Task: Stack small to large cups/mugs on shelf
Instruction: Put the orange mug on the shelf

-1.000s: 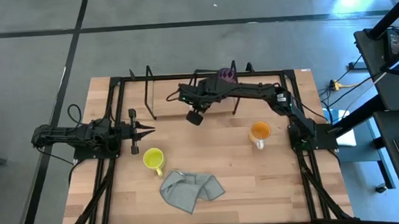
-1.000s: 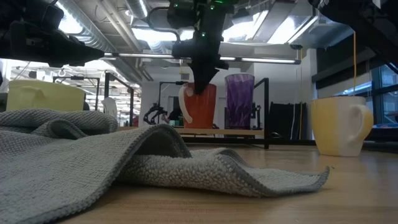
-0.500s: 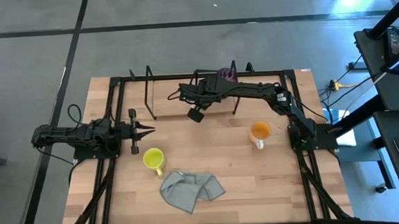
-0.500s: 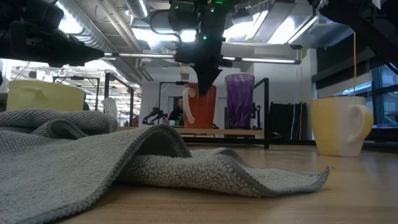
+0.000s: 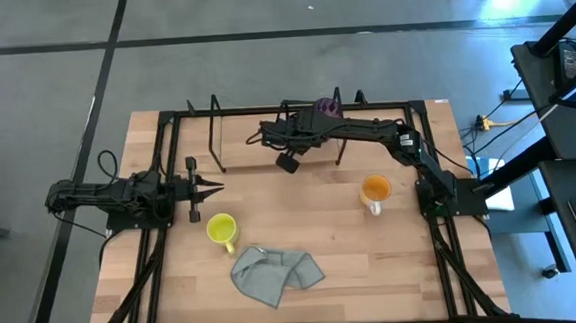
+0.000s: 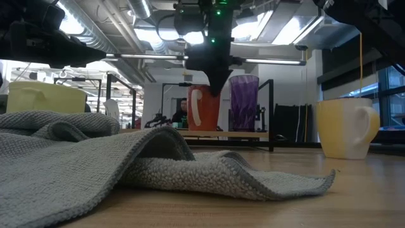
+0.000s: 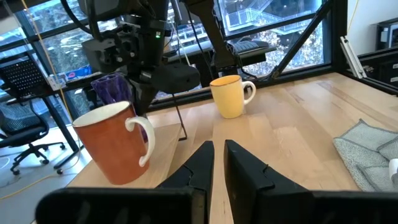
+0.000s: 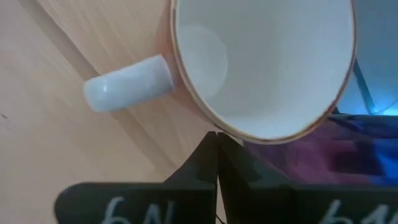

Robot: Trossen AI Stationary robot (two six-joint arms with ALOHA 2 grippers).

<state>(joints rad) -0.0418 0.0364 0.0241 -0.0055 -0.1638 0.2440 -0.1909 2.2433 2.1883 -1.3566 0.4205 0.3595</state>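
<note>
My right fingers [image 6: 217, 90], shut empty against the red mug's [image 6: 203, 107] side, needed to settle it squarely beside the tumbler [image 6: 243, 101] on the shelf [image 5: 217, 146].

You're in a robotics lab or workshop: around the wooden table [image 5: 302, 231] lies grey concrete floor [image 5: 43, 86], with office chairs [image 7: 25, 134] beyond it and exposed ceiling ducts [image 6: 120, 31] above.

Two dark, near-black jointed arms, left arm [image 5: 120, 197] and right arm [image 5: 366, 132], trailing bundles of black cable along the links, green indicator lights glowing on the right wrist housing [image 6: 215, 12], blocky matte-black tapered fingers [image 7: 245, 171], white lettering printed across the right gripper's base [image 8: 134, 208].
</note>
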